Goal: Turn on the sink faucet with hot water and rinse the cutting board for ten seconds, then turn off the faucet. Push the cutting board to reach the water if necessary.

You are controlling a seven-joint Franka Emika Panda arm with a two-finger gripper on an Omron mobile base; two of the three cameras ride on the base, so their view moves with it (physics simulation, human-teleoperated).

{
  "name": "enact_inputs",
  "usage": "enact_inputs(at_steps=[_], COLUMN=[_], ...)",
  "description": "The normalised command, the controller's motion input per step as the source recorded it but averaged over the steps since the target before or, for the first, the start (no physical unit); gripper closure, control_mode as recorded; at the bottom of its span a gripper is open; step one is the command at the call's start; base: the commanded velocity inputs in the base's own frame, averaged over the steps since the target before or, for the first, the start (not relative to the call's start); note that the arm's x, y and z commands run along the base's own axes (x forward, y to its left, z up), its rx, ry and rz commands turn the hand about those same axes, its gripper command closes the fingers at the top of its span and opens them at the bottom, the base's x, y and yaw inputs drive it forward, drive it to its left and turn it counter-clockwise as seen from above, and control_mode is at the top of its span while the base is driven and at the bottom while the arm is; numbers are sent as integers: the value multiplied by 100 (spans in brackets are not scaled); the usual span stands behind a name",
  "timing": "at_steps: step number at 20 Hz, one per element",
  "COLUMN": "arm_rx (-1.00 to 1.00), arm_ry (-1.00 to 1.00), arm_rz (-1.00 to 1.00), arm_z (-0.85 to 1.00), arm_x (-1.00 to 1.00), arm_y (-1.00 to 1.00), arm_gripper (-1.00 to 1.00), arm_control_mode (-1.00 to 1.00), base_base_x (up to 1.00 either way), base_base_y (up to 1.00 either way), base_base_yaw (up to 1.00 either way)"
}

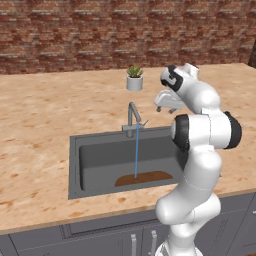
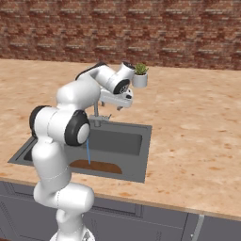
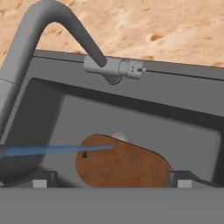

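1. While you look from the left base view, you see the water (image 1: 136,150) falling in a thin blue stream from the sink faucet (image 1: 132,117) straight onto the cutting board (image 1: 145,178).
2. Your cutting board lies flat on the bottom of the sink (image 1: 75,170), against the front wall, toward the right half of the basin.
3. From the hand view, the stream (image 3: 57,150) lands near the board's (image 3: 127,166) edge, close to a small dark hole in the wood, with the drain just beyond the board.
4. Your fingers (image 3: 109,178) stand wide apart and hold nothing; the two tips frame the board from above.
5. You have the hand (image 2: 117,98) hovering above the basin in front of the sink's (image 2: 141,160) back rim, just beside the faucet (image 2: 96,113), apart from its lever.
6. A small potted plant (image 1: 134,78) sits on the worktop (image 1: 40,115) behind the faucet, near the brick wall (image 1: 75,30).
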Motion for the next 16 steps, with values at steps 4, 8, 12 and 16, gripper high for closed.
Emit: enact_inputs(at_steps=[4, 8, 12, 16], arm_rx=[0, 0, 0, 0], arm_ry=[0, 0, 0, 0], arm_rz=[0, 0, 0, 0], arm_z=[-20, -19, -18, -13], arm_x=[39, 40, 33, 34], arm_y=[-13, -13, -13, -15], arm_gripper=[-100, -100, -100, -100], arm_control_mode=[-100, -100, -100, -100], base_base_x=[0, 0, 0, 0], base_base_y=[0, 0, 0, 0], base_base_yaw=[0, 0, 0, 0])
